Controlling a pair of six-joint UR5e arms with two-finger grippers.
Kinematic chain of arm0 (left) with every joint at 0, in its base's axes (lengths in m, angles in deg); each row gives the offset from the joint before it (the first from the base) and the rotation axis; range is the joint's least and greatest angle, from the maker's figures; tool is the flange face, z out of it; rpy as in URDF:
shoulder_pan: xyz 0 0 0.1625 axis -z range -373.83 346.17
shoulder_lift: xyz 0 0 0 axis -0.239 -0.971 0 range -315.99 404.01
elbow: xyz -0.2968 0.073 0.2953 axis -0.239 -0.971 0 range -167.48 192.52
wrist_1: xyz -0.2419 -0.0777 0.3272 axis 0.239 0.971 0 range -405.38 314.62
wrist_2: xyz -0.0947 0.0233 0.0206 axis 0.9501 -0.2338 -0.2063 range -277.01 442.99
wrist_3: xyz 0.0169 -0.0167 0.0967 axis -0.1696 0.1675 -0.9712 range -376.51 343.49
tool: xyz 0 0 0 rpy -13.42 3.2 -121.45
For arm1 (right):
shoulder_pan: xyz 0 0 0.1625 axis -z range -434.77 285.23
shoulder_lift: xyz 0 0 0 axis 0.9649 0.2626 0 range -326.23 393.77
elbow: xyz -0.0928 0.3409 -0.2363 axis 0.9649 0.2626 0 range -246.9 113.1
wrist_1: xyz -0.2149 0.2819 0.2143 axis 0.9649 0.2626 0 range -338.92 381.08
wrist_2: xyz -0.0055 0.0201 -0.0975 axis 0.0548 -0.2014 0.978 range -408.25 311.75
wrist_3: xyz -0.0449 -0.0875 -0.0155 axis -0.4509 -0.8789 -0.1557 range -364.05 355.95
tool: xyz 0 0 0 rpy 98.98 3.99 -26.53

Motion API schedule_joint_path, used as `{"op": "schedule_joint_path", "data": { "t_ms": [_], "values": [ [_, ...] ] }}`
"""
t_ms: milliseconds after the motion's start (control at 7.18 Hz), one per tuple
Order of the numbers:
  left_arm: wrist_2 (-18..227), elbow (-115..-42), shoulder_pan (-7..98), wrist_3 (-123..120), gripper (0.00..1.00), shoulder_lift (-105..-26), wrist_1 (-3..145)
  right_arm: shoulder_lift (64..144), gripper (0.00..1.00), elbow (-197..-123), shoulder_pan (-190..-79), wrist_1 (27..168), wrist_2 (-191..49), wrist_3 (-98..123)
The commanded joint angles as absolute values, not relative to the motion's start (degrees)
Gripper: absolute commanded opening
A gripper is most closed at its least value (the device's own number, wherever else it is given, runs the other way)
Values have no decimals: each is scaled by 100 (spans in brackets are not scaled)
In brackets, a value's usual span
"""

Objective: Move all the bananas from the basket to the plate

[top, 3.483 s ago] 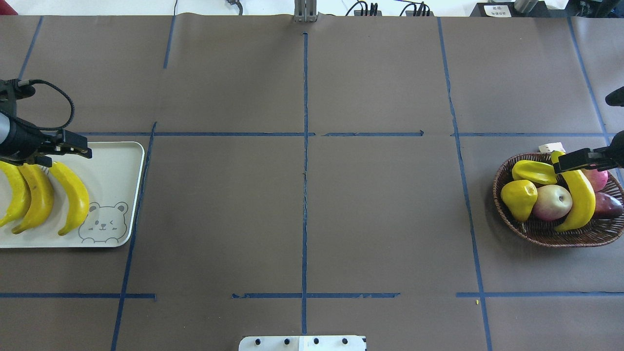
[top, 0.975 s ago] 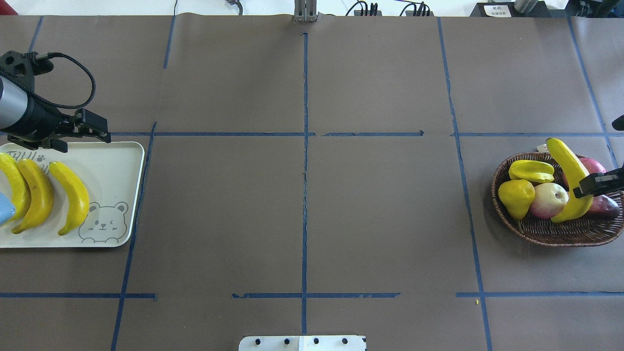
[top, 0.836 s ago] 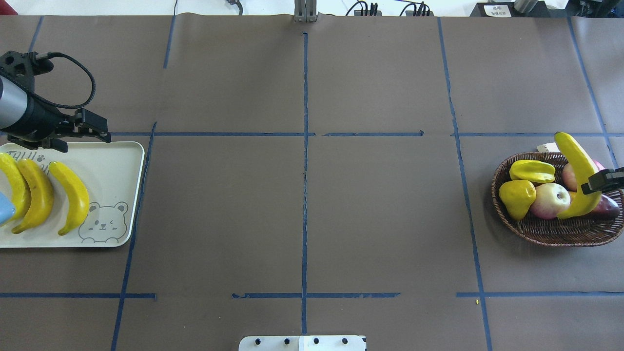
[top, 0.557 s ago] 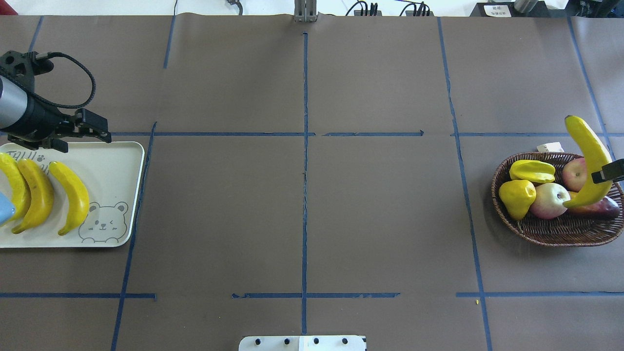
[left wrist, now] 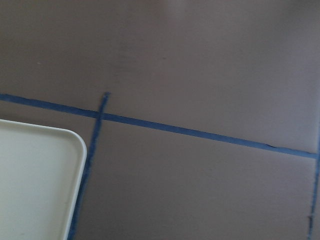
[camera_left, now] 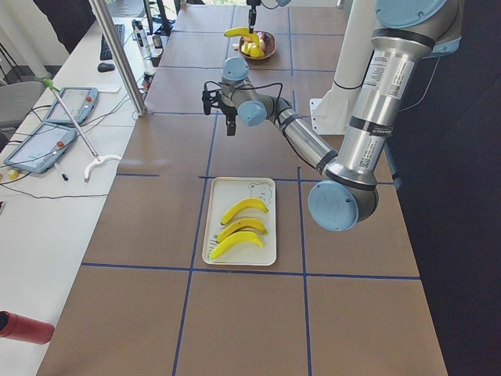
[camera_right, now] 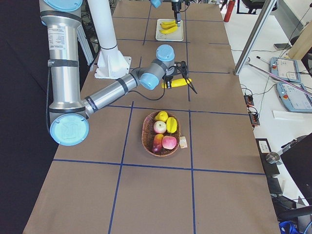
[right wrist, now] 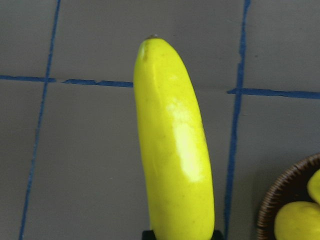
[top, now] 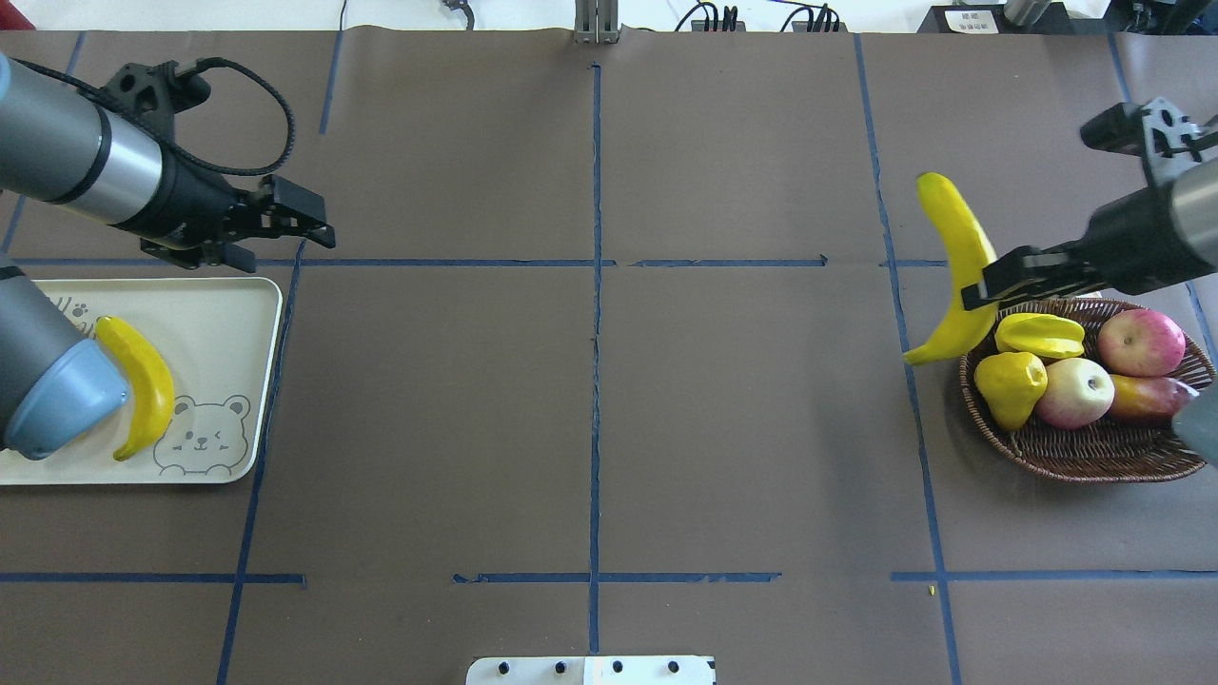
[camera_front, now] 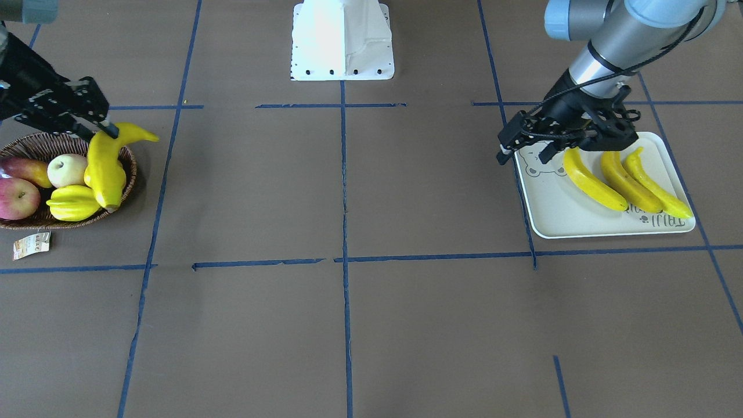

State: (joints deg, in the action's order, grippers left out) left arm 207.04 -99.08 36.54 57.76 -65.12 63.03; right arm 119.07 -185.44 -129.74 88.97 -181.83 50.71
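My right gripper (top: 985, 285) is shut on a long yellow banana (top: 956, 266) and holds it in the air over the left rim of the wicker basket (top: 1094, 457). The right wrist view shows this banana (right wrist: 175, 150) in the middle of the frame. The cream plate (top: 219, 323) lies at the far left. The front-facing view shows three bananas (camera_front: 627, 183) side by side on the plate (camera_front: 557, 217). In the overhead view my left arm hides two of them. My left gripper (top: 319, 228) is open and empty, just beyond the plate's far right corner.
The basket holds a starfruit (top: 1042, 335), a yellow pear-like fruit (top: 1009, 385), two apples (top: 1075, 390) and a reddish mango (top: 1147, 398). A small paper tag (camera_front: 32, 245) lies by the basket. The white robot base (camera_front: 342, 40) stands at the middle of the table's near edge.
My right gripper has lifted the banana out of the basket and carried it left past the rim. My left arm has moved away from the plate, toward the table's middle.
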Motion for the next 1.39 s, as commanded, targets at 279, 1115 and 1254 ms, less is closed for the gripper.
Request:
{"op": "schedule_joint_path", "data": {
  "t_ms": [279, 1115, 1254],
  "values": [
    [20665, -9193, 2997, 7458, 99, -7748, 7925, 10253, 1, -18310, -11006, 8911, -16616, 6623],
    [20419, -8170, 2460, 7612, 99, -8861, 7934, 9547, 1, -18248, -10668, 9482, -16260, 6749],
    [20280, -8170, 2319, 7621, 99, -8922, 7934, 9539, 1, -18248, -10659, 9482, -16259, 6740]
  ]
}}
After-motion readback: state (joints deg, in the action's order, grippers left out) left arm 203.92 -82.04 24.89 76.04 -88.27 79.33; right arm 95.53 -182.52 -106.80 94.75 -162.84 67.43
